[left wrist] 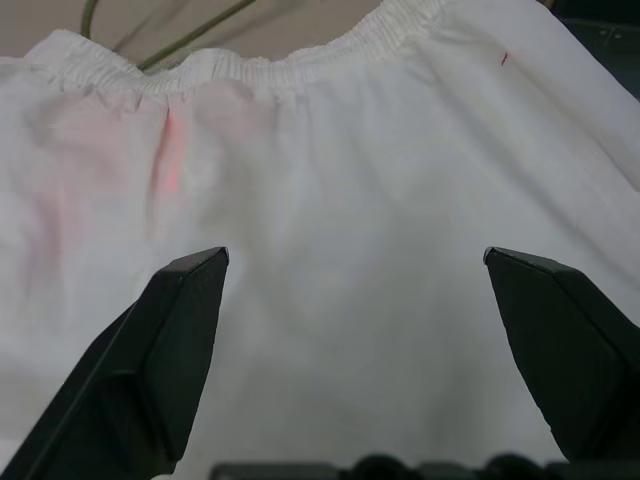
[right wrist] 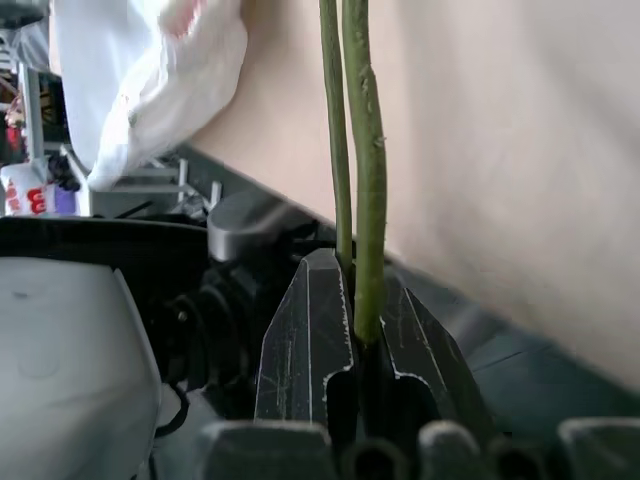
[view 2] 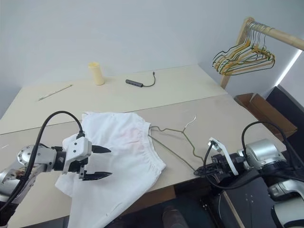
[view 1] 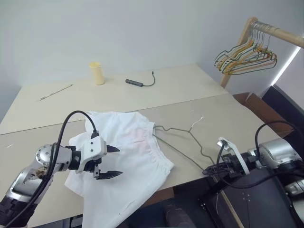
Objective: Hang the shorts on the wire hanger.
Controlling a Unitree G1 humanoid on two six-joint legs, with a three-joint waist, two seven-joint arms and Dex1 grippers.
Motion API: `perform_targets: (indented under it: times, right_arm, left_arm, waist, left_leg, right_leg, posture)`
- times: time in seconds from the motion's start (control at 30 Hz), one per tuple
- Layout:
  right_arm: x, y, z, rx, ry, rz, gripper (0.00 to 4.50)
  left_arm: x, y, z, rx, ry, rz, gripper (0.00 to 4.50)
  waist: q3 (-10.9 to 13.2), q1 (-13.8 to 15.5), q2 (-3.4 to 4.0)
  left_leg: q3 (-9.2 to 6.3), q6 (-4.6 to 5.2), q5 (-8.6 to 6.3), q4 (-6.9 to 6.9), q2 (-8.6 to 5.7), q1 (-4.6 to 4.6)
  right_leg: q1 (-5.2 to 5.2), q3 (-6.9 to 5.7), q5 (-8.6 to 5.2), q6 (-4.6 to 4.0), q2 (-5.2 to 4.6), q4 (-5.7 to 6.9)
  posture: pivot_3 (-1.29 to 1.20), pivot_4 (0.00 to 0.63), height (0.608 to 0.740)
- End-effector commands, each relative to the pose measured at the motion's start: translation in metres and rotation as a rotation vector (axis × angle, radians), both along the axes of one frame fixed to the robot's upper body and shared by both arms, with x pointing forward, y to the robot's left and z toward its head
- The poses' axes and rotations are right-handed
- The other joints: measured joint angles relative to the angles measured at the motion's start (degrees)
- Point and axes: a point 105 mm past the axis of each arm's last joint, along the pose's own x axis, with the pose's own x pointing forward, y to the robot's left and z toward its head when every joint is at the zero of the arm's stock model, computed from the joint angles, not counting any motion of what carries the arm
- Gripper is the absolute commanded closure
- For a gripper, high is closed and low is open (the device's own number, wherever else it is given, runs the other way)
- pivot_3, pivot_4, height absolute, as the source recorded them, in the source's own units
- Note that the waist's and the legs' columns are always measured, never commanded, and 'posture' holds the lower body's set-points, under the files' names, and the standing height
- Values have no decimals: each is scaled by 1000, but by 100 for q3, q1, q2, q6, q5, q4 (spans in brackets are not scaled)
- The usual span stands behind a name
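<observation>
With right gripper (right wrist: 355,330) clamped on wire hanger (view 1: 183,145) at bench (view 1: 228,114) front edge, lower wide-open left gripper (view 1: 110,162) onto shorts (view 1: 137,156) near waistband, pinching one layer only.

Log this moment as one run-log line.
left gripper: open, over shorts | right gripper: shut on hanger at table edge | shorts: flat, one hanger end under waistband | hang: not done

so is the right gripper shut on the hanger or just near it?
Shut on it: the right gripper has its fingers pinched together around the wire hanger wire at the table edge.
</observation>
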Motion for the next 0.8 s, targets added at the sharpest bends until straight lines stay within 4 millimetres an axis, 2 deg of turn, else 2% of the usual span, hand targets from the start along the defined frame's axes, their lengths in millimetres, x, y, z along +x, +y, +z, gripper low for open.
perform_targets:
  times: [0.03,0.13,0.37,0.47,0.57,0.63,0.8]
  right_arm:
    - [7,1,18,59,-31,26,4500]
    - [5,8,25,120,12,79,4500]
    - [-5,17,21,90,79,196,4500]
    - [4,17,16,64,90,186,4500]
    - [20,18,13,40,52,167,4500]
    - [29,20,13,24,27,168,4500]
    - [25,29,10,36,37,225,4500]
  left_arm:
    - [3,-4,4,-1,-33,-13,26]
    - [4,-4,2,5,-39,-19,26]
    - [6,-5,1,18,-52,-21,26]
    - [7,-4,-1,31,-58,-17,26]
    - [6,-7,-2,19,-60,-10,26]
    - [7,-7,-3,13,-69,1,26]
    - [8,-8,-3,5,-82,16,26]
  waist:
    - [0,11,0]
    - [0,4,0]
    - [0,-8,1]
    - [0,-24,1]
    - [0,-18,1]
    - [0,-8,1]
    - [-1,45,1]
  left_leg:
    - [0,0,0,0,0,0]
    - [-1,0,0,0,-1,-2]
    - [-3,0,0,0,0,-1]
    - [-2,0,0,1,1,1]
    - [-3,0,0,3,2,3]
    - [-3,0,0,5,0,2]
    - [-12,0,0,5,-1,-5]
  right_leg:
    - [0,0,0,0,0,0]
    - [-1,-1,0,0,-1,-1]
    - [-2,-2,0,0,-2,0]
    - [-1,0,1,-2,-1,2]
    - [0,0,2,-3,0,6]
    - [0,0,19,-31,0,8]
    - [-3,-6,27,-44,-4,8]
  posture:
    - [-160,0,740]
    - [-162,0,740]
    - [-143,0,740]
    - [-135,0,740]
    - [-124,0,740]
    - [-119,0,740]
    - [-103,0,740]
